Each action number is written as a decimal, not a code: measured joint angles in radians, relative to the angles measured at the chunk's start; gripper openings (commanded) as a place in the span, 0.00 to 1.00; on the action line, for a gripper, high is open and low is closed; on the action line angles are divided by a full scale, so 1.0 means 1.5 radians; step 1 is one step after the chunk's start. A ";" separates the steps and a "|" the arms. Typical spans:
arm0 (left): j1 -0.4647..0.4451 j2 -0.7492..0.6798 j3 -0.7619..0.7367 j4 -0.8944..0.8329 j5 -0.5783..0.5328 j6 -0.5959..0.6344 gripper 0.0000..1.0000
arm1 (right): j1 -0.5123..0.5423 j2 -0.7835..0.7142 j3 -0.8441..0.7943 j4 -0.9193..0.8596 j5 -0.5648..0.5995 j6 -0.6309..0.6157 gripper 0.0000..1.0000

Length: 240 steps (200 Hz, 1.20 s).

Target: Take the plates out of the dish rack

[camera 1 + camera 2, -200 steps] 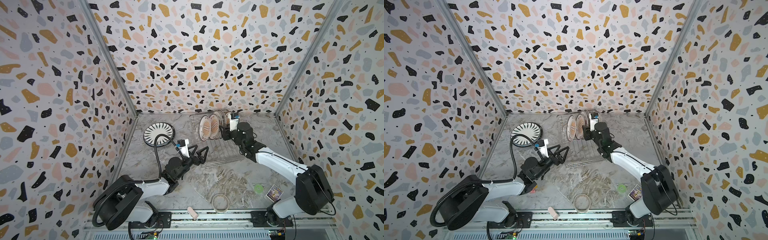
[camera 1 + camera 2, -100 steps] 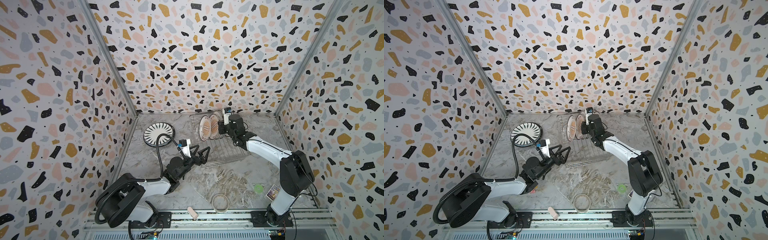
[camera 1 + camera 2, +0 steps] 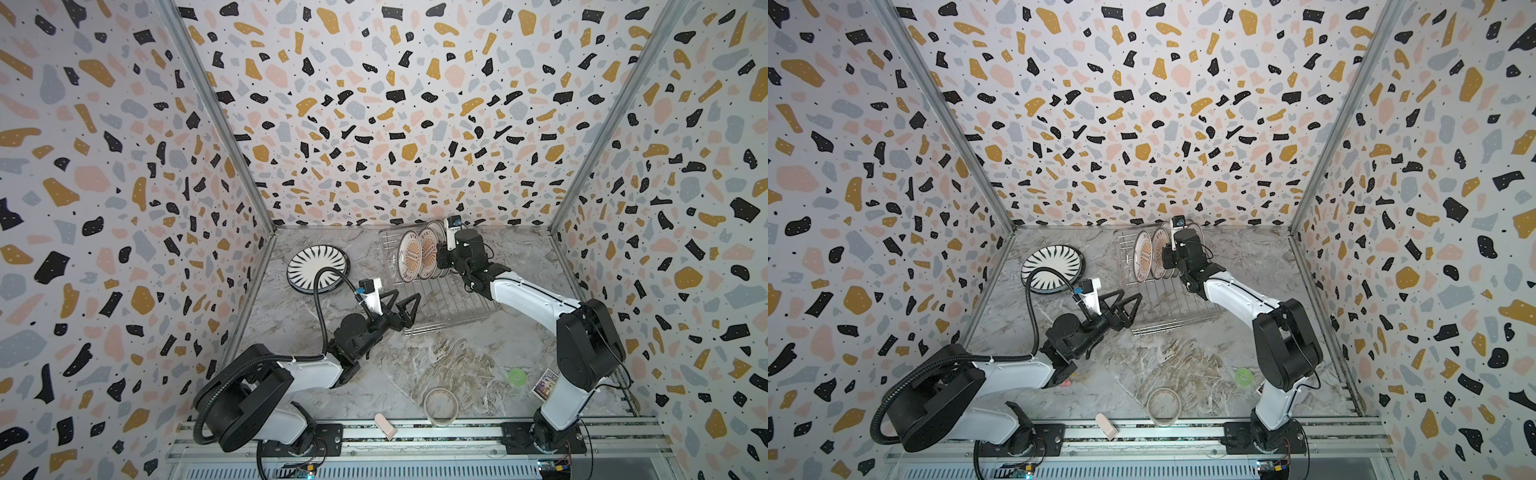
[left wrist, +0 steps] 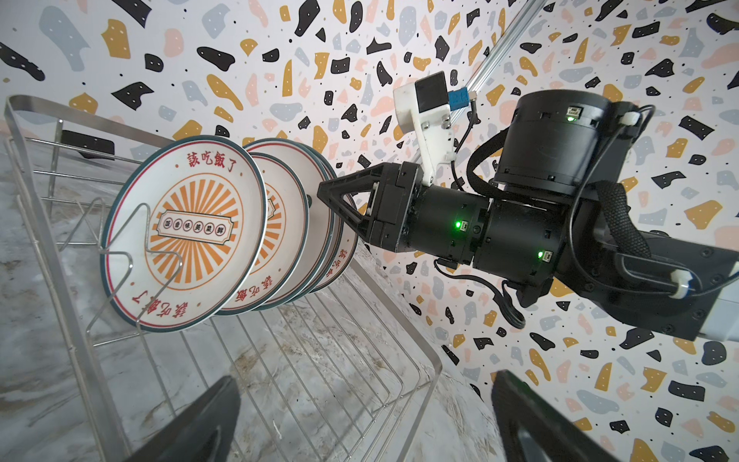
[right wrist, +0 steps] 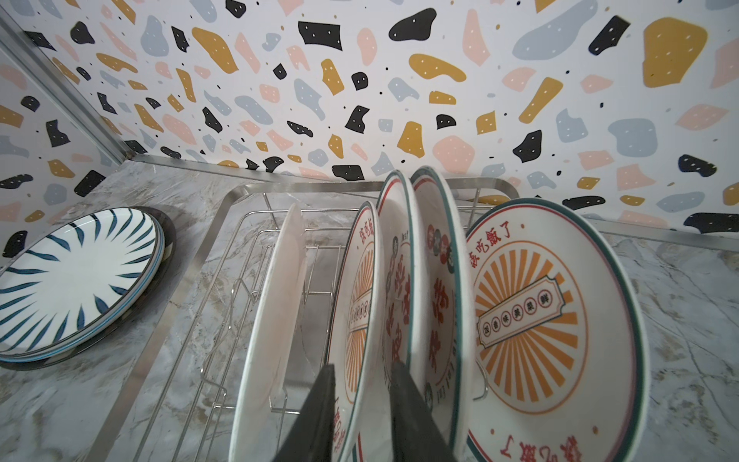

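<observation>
The dish rack (image 3: 457,299) (image 3: 1183,299), a silver wire basket, stands at the back of the table. Several plates (image 4: 188,228) stand upright in it, printed with orange sunbursts and red characters. My right gripper (image 5: 362,400) (image 3: 442,259) reaches in from the right, its fingers either side of one sunburst plate (image 5: 360,304), part open around the rim. My left gripper (image 3: 405,303) (image 4: 360,432) hangs open and empty by the rack's near left corner. A black-striped plate (image 3: 318,266) (image 5: 72,280) lies flat, left of the rack, on top of other plates.
Near the front rail lie a translucent tape ring (image 3: 440,405), a small green disc (image 3: 516,376), a printed card (image 3: 545,383) and a pink block (image 3: 385,426). Terrazzo-patterned walls close in the left, back and right sides.
My right gripper has pushed further in among the racked plates and its jaws have narrowed around one plate's rim. My left gripper has edged slightly toward the rack and stayed open.
</observation>
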 measured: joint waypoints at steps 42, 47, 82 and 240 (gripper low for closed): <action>0.000 0.017 0.011 0.005 0.000 -0.001 1.00 | 0.002 -0.002 -0.002 0.000 0.005 0.000 0.26; 0.000 0.018 0.011 0.006 0.000 -0.001 1.00 | 0.002 -0.002 -0.002 0.001 0.007 -0.001 0.26; 0.000 0.019 0.011 0.006 0.000 -0.001 1.00 | 0.008 -0.012 -0.014 0.005 0.022 -0.005 0.26; 0.000 0.024 0.012 0.011 0.001 -0.004 1.00 | 0.008 0.055 0.028 -0.014 0.071 -0.012 0.20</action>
